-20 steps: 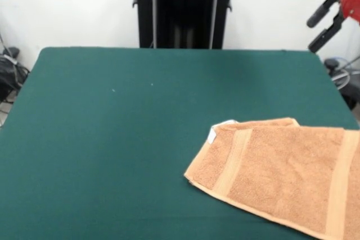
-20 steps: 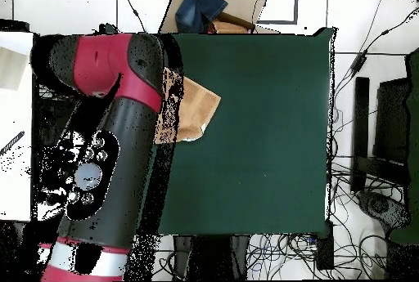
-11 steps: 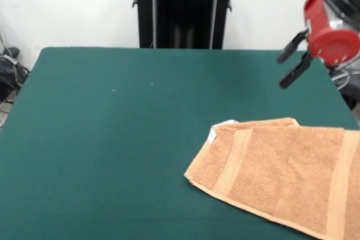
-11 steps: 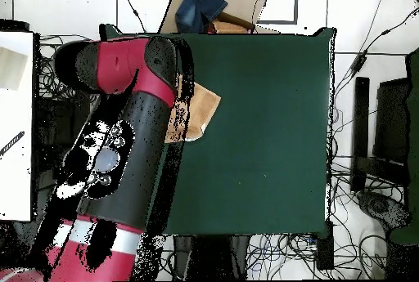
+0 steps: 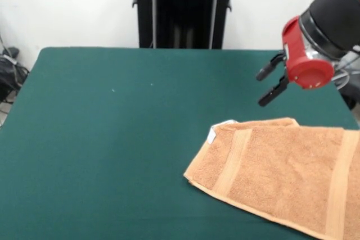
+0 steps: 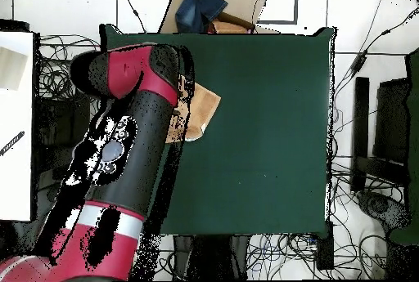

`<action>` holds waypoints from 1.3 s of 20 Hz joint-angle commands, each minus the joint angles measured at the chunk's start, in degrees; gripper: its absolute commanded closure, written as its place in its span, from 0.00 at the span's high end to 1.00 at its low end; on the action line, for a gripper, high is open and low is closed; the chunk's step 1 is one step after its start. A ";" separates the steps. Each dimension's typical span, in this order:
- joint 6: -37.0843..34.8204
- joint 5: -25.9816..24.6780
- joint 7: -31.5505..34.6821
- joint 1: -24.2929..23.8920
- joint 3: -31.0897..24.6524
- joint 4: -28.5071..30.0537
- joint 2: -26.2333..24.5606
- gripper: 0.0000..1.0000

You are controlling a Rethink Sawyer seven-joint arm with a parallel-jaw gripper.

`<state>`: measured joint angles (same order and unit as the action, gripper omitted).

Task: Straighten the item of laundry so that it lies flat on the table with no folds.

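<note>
The one towel is orange-tan terry, nubby in the pile, with two smoother woven bands crossing it and a small white loop tag at one edge. It lies doubled over, a second layer peeking out along its far edge, at the right side of the table in the front view, running past the picture's edge. The table is a broad rectangle under dark green felt-like cloth. Behind it stands a white wall; cables tangle on the pale floor around it. My gripper hangs in the air above the towel, its two black fingers parted with nothing between them.
</note>
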<state>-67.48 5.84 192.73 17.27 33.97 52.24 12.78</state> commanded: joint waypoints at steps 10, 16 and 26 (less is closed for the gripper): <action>2.89 -4.27 -3.48 0.57 -5.51 5.98 -3.96 1.00; 4.58 -4.75 -1.68 0.76 -5.17 5.04 -6.14 1.00; 3.48 -4.58 1.27 1.57 -3.76 2.06 -9.65 1.00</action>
<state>-67.46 4.16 192.73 17.80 33.99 51.91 6.21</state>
